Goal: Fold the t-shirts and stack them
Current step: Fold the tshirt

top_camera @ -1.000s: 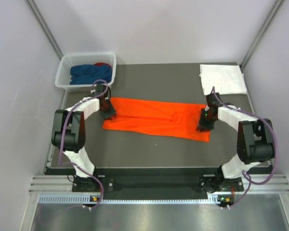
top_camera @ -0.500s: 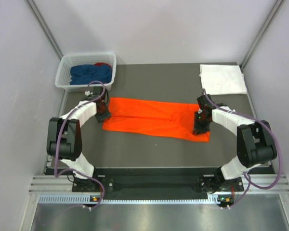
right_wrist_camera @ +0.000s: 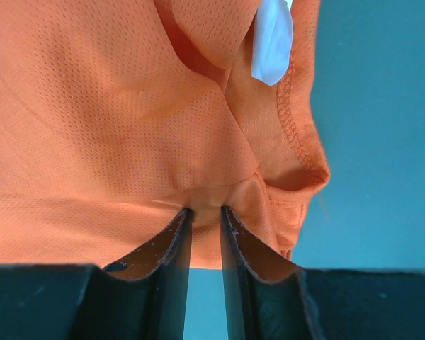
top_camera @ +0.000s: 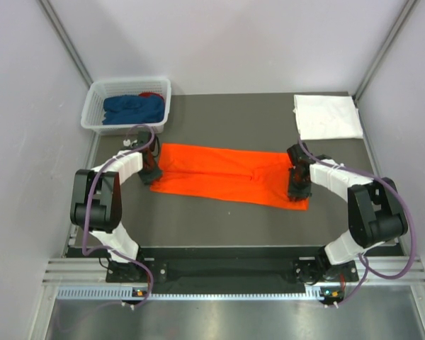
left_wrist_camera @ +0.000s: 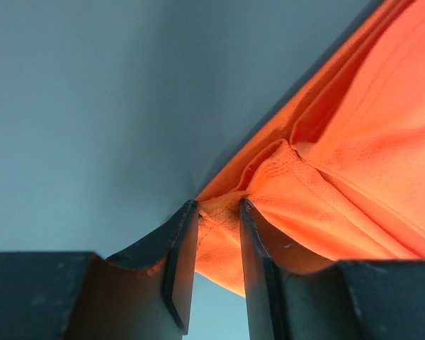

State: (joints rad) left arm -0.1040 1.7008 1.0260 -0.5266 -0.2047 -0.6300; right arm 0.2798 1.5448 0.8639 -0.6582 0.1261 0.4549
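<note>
Fingers on your left gripper are drawn almost together, with only a narrow gap, and a small bunched corner of the orange t-shirt is pinched between their tips. On your right gripper the fingers are just as close, nipping a little ridge of the same cloth near its stitched hem.

You see the orange t-shirt as a long, narrow band across the middle of the bench, folded lengthwise, with a soft crease running along it and a few wrinkles near its right third. Its weave is a fine mesh, and a white label shows by the hem in the right wrist view. Your left fingers hold the band's left end and your right fingers its near right corner, so the shirt spans between your two arms. The pinched corners are not raised off the bench.

At the far right corner lies a folded white t-shirt, well apart from the orange one. At the far left, a white basket holds a crumpled blue garment, with something red beside it.
</note>
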